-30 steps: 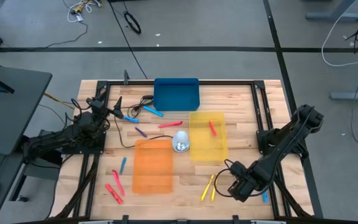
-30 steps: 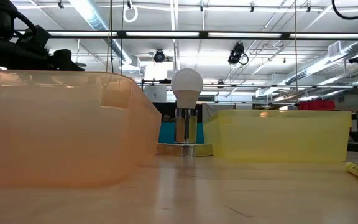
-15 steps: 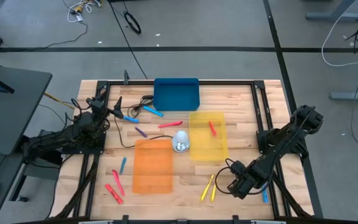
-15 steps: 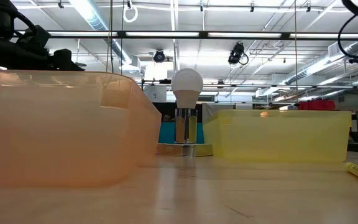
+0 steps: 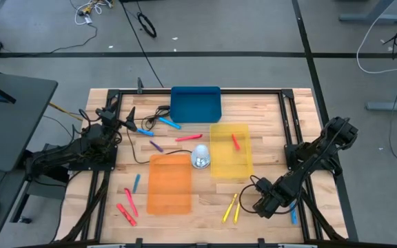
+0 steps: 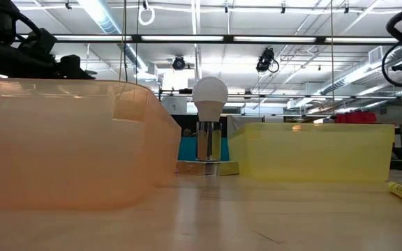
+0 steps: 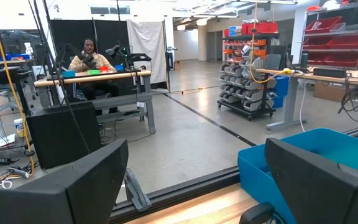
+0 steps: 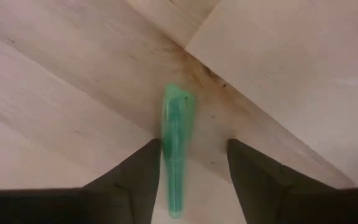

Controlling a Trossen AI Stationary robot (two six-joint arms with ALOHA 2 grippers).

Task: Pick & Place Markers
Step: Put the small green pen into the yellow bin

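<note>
Right gripper (image 8: 191, 165): low over the table's near right part, fingers (image 8: 135, 177) parted on either side of a green marker (image 8: 176, 149); one finger is close against the marker, the other stands a little off, so no firm grip shows.
Green marker: lies flat on the wooden table (image 5: 267, 110), its end between the right fingers.
Right arm (image 5: 309, 162): reaches from the table's right edge toward the near side.
Nearby markers: two yellow ones (image 5: 231, 207) lie just beside the right gripper (image 5: 262, 205); a light blue one (image 5: 293, 217) lies on its other side.
Left gripper (image 5: 131, 118): waits at the far left of the table, fingers wide apart and empty, facing the blue tray (image 5: 196, 105).
Other markers: red one (image 5: 236, 142) inside the yellow tray (image 5: 230, 165); red, blue and purple ones between the blue tray and the orange tray (image 5: 169, 182); red and blue ones (image 5: 129, 200) left of the orange tray.
Centre: a white bulb (image 6: 209, 94) on a metal stand.
</note>
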